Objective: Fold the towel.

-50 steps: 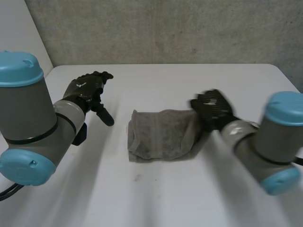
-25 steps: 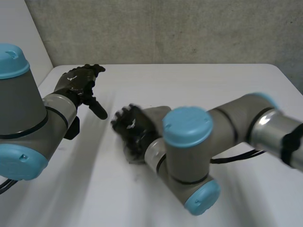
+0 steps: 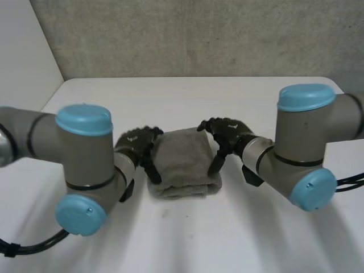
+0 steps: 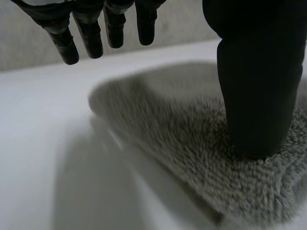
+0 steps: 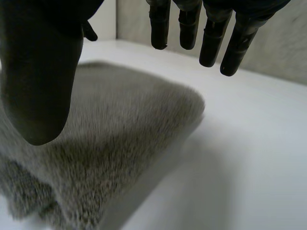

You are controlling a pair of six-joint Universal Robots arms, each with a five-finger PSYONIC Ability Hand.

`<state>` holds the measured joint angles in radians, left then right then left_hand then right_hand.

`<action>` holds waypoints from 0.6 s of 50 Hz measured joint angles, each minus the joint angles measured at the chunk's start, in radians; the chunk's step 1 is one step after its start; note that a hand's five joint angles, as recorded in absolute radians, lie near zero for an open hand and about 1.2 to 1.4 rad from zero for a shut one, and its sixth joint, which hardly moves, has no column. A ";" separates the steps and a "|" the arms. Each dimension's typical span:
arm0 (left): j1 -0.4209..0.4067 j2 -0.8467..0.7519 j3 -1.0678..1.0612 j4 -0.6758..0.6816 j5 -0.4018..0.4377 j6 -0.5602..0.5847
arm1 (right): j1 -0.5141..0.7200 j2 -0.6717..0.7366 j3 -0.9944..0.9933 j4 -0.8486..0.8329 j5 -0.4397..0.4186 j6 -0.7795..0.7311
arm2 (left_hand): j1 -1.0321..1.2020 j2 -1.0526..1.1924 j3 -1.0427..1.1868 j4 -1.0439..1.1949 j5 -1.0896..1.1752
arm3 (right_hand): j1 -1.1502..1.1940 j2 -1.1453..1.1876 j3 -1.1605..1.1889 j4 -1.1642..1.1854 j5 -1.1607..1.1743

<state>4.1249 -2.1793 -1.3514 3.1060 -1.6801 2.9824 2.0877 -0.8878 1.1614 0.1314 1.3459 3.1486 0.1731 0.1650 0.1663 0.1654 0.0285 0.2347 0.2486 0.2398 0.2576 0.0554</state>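
Observation:
A grey towel (image 3: 182, 162) lies folded into a thick small block in the middle of the white table (image 3: 182, 96). My left hand (image 3: 136, 145) is at its left edge, open, fingers relaxed. In the left wrist view its thumb (image 4: 259, 72) rests on the towel (image 4: 182, 143) while the fingers hang above the table beside it. My right hand (image 3: 224, 133) is at the towel's right edge, open too. Seen from the right wrist, the right hand's thumb (image 5: 38, 72) hovers over the towel (image 5: 110, 134) and the fingers hang above its far edge.
Both arms reach in low from the sides, with their grey elbows and blue caps (image 3: 84, 118) near the front of the table. A grey wall (image 3: 187, 34) runs behind the table's far edge.
The right arm swept leftward across the towel, then returned to its right edge, leaving the towel narrower and thicker. The left hand came from the far left to the towel's left edge.

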 measured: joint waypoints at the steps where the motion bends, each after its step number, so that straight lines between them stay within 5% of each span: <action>1: -0.002 -0.018 0.000 0.000 0.000 0.001 | 0.001 0.026 -0.020 0.009 -0.005 -0.017 | 0.000 0.000 0.000 0.000 0.000 | 0.000 0.000 0.000 0.000 0.000; 13: -0.001 -0.043 0.016 -0.003 -0.001 0.008 | 0.019 0.140 -0.126 0.079 0.016 -0.234 | 0.000 0.000 0.000 0.000 0.000 | -0.018 0.000 0.000 0.000 0.000; 23: 0.008 0.164 0.072 -0.016 -0.001 0.008 | 0.005 -0.144 -0.090 0.022 0.055 -0.175 | -0.002 0.000 0.000 0.000 0.000 | -0.018 0.000 0.000 0.000 0.000; 30: 0.067 0.352 0.147 -0.112 0.000 0.016 | -0.039 -0.359 -0.064 0.001 0.198 -0.122 | -0.002 -0.001 0.000 0.000 0.000 | -0.018 0.000 0.000 0.000 0.000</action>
<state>4.1916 -1.8278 -1.2042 2.9941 -1.6802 2.9983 2.0483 -1.2473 1.0975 0.1325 1.5442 3.0269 0.1715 0.1637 0.1659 0.1654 0.0289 0.2168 0.2486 0.2398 0.2575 0.0554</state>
